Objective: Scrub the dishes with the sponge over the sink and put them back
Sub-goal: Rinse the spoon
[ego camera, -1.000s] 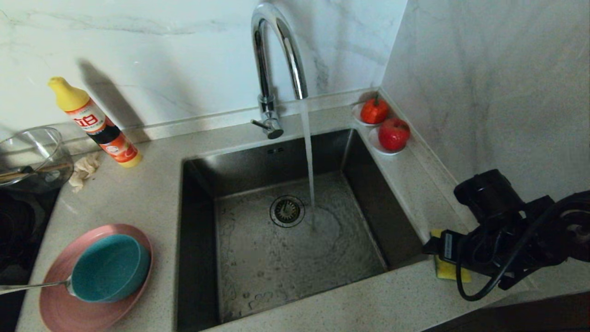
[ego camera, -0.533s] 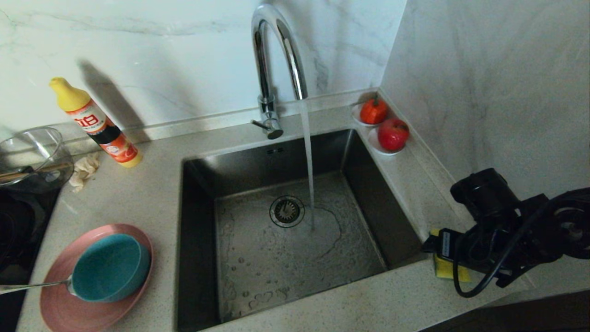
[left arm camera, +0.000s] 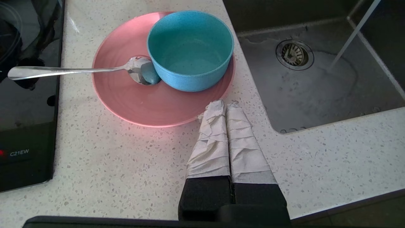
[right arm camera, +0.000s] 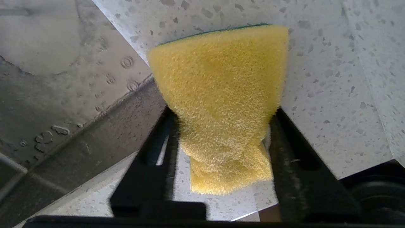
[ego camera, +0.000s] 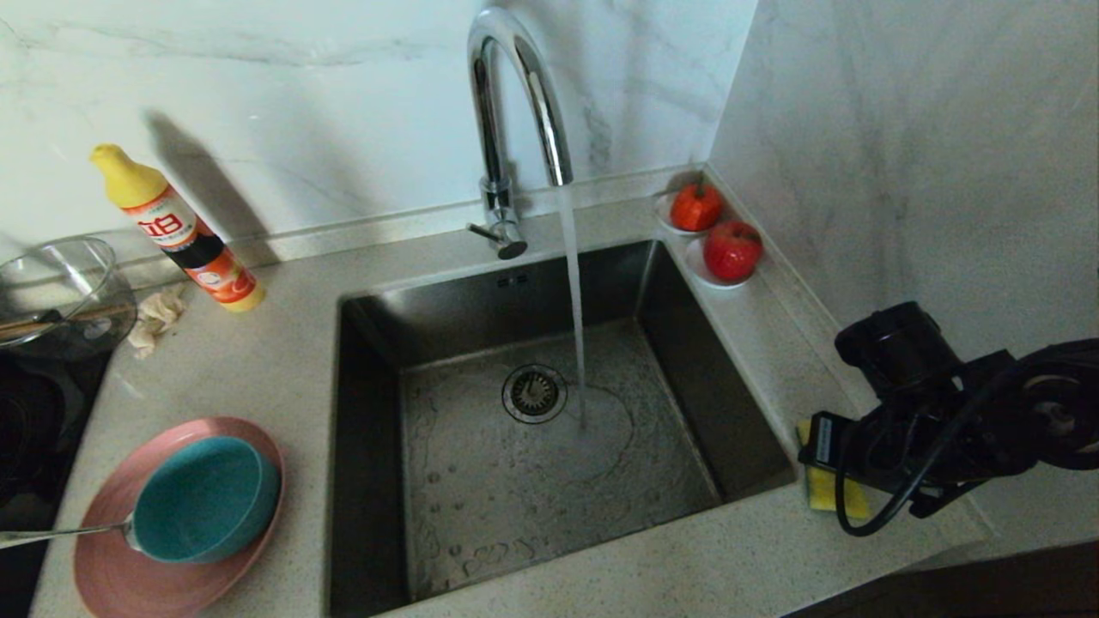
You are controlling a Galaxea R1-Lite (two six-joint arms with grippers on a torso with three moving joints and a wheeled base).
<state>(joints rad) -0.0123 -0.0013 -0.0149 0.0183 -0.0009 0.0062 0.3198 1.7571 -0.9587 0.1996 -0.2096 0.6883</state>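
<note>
Right gripper (right arm camera: 221, 133) clamped on sponge (right arm camera: 221, 95), right of sink (ego camera: 378, 360) — left gripper (left arm camera: 226, 109) together, idle; plate (left arm camera: 133, 104), bowl (left arm camera: 190, 50), spoon (left arm camera: 63, 71) unscrubbed on left counter — all washing remains

Head view: dim overall, corners darkened, esp. lower left. Hard shadow thrown up and to the right of the detergent bottle (ego camera: 176, 227) on the wall; light source thus placed front-left. Glare noted on the chrome tap (ego camera: 515, 112). Lines bowed at the edges. Left wrist view: brighter, evenly lit, sharp; pink glow cast on the desk (left arm camera: 126, 164) by the plate (left arm camera: 133, 101). Right wrist view: sponge (right arm camera: 221, 95) well lit; jaws near the lens soft and dark.
</note>
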